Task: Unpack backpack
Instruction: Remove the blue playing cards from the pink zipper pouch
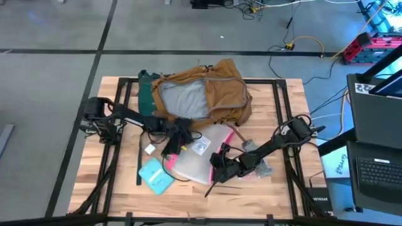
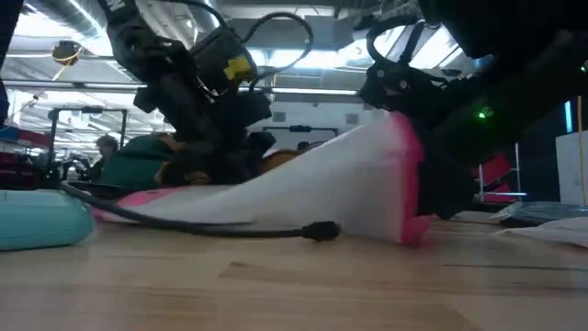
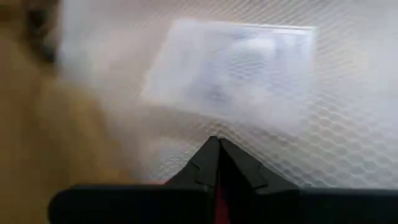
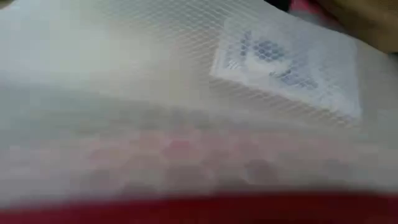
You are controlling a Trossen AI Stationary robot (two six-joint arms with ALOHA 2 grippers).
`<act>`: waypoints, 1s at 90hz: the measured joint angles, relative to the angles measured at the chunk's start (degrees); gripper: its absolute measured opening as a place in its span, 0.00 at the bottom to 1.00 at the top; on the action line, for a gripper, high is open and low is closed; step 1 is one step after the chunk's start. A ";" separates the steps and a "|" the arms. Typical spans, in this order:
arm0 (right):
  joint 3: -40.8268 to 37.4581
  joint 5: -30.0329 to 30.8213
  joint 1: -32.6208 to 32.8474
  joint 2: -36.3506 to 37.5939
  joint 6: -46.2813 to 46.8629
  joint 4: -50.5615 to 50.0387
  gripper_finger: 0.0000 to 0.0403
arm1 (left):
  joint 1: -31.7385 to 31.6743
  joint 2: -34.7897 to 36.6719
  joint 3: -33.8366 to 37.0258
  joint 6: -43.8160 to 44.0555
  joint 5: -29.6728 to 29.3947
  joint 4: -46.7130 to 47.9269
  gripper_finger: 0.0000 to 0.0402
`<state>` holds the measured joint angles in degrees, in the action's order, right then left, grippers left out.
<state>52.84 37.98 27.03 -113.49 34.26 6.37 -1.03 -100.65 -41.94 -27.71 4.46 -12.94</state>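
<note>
Clear pink-edged pouch point(image 1: 204, 160) lies on desk point(image 1: 276, 188) btwn both arms: left end effector point(image 3: 217, 146) clenched on its edge w/ fingers together, right end effector point(image 1: 221, 164) at opposite side, grip can't tell, backpack point(image 1: 210, 94) just beyond left end effector, unzipped.

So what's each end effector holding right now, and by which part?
Both are on the clear pink-edged pouch. The left end effector is shut on its edge nearest the backpack. The right end effector lifts the opposite pink edge, though its grip itself isn't visible.
</note>
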 joint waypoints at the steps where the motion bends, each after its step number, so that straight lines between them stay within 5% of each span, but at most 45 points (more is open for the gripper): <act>1: 0.00 0.02 0.00 0.00 0.00 0.00 0.45 | 0.10 -0.02 0.01 -0.06 0.59 -0.26 0.00; 16: -0.04 1.90 -0.04 0.00 -0.78 -0.32 0.45 | 2.03 -0.21 0.19 -1.71 6.02 -2.25 0.00; 47: -0.07 1.39 -0.82 0.00 -1.51 0.58 0.46 | 4.24 -0.23 0.25 -2.77 8.03 -2.91 0.00; 90: -0.17 1.05 -0.79 0.00 -6.69 4.95 0.73 | 4.26 -0.23 0.36 -4.13 11.40 -3.76 0.00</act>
<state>52.66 39.02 26.24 -113.49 27.58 11.32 3.22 -100.88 -41.58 -31.84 15.86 -16.69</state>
